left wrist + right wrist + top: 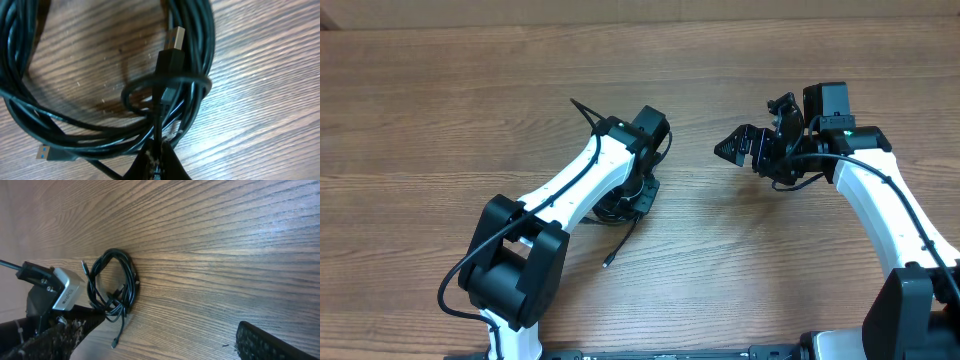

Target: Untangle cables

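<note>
The coiled cables [199, 42] lie on the tabletop [470, 90] beneath the left tool [157, 157], which is pinched closed on one strand. The right tool [732, 145] hangs wide apart and empty, well to their right.

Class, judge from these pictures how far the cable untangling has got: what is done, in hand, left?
Done: nothing visible; the cables lie in one coiled bundle, a strand wrapped round it beside a plug. In hand: the left tool is shut on a strand at the bundle. Left: all the separating; the right tool is open, away from the bundle.
</note>
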